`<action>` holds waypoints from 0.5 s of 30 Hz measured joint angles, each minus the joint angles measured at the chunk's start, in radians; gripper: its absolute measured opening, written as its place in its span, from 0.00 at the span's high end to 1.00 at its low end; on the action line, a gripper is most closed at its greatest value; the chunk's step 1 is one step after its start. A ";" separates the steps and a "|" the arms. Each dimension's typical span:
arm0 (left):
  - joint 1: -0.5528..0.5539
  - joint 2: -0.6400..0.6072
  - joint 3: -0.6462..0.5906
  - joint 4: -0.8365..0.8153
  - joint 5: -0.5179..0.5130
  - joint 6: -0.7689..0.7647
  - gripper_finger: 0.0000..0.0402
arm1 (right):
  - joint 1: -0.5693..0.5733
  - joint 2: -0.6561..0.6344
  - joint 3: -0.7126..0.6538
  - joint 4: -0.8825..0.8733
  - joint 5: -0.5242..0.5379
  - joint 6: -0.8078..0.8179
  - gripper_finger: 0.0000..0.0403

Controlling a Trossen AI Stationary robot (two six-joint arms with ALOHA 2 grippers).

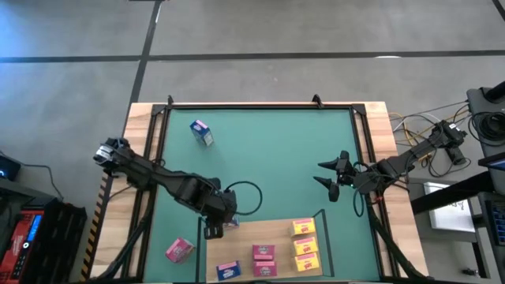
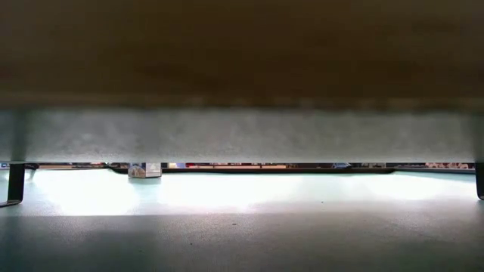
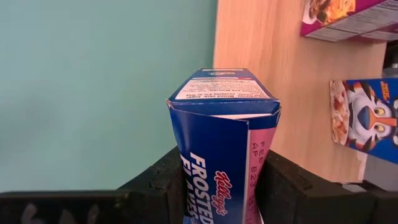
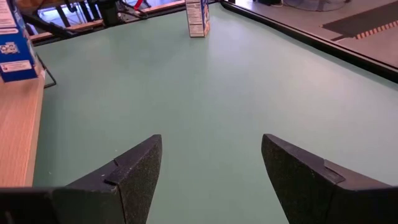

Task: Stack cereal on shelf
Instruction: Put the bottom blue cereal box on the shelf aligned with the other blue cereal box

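We are in the placing step: our left gripper (image 1: 215, 229) has its jaws closed on a blue cereal box (image 3: 225, 137), squeezed enough that the carton's front panel bows, and it hangs just over the far-left edge of the shelf (image 1: 278, 232), the light-wood board we take as our landmark. On that board we see yellow boxes (image 1: 304, 244) stacked toward its right end, two pink boxes (image 1: 263, 252) in the middle and another blue box (image 1: 228, 270) at its left end. Off the shelf, a pink box (image 1: 179, 250) lies just left of it on the green mat (image 1: 268, 158), and a blue box (image 1: 201, 132) stands well beyond it toward the far side. Our right gripper (image 1: 333, 178) waits beyond the shelf's right end, jaws parted and empty. Next, we judge, the held box needs carrying in over the wood, setting down squarely beside its blue mate, then releasing.
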 joint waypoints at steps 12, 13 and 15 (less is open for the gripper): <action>-0.048 0.036 0.000 0.097 0.042 -0.010 0.67 | 0.000 0.000 0.000 0.000 0.000 0.000 0.34; -0.048 0.036 0.000 0.097 0.042 -0.018 0.67 | 0.000 0.000 0.000 0.000 0.000 0.000 0.34; -0.050 0.036 0.000 0.097 0.043 -0.037 0.67 | 0.000 0.000 0.000 0.000 0.000 0.000 0.34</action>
